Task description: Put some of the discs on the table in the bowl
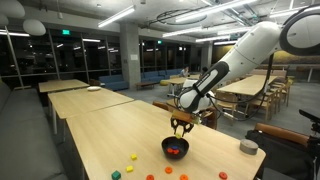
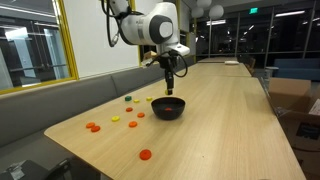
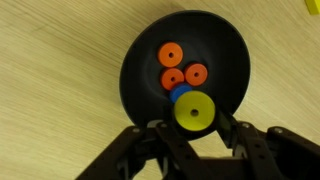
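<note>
1. Right now the small round black bowl stands upright, mouth up, on the long pale light-wood table.
2. Three flat orange-red discs and a blue disc lie face-up inside; being round, they have no long axis.
3. A yellow disc shows face-on between the black claw's fingers; whether it is gripped or let go, I cannot tell.
4. Loose coloured discs lie scattered nearby.

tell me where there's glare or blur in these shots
wrist view: bowl and discs inside sharp, gripper a dark soft silhouette; in an exterior view the ceiling lights blow out; in both exterior views the table is evenly lit
</note>
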You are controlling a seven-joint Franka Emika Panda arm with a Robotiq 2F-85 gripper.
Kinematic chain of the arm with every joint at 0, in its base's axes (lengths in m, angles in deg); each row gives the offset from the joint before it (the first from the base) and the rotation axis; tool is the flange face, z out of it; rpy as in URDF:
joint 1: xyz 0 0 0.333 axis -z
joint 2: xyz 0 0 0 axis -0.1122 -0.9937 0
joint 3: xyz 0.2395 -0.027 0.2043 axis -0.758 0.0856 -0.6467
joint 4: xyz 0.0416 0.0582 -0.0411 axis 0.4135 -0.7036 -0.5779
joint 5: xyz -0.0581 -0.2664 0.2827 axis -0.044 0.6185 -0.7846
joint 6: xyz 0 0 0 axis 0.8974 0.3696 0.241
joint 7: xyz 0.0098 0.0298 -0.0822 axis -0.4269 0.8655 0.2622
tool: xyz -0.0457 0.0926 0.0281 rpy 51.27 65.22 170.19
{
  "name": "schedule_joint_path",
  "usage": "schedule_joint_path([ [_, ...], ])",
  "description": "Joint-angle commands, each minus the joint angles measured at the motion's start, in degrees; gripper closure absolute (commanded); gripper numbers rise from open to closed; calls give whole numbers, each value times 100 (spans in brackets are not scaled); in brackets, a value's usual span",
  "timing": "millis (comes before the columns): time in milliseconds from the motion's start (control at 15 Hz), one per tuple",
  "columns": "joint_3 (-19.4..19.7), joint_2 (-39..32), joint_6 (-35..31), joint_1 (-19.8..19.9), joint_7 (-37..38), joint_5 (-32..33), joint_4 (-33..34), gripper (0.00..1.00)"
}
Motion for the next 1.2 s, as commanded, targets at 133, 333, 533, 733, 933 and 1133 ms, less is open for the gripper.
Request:
schedule_joint_path([
  [133,-62,-340,429,87,-247,-249,535,3],
  [333,27,-329,579,-207,27,118,499,0],
  [533,-1,-207,669,-494,78,426,345,0],
  [733,-31,-72,766,-798,70,825,166,0],
  [933,-97,61,895,-1067,31,1246,-55,0],
  [1133,-173,160,756,-1276,81,1610,-367,0],
])
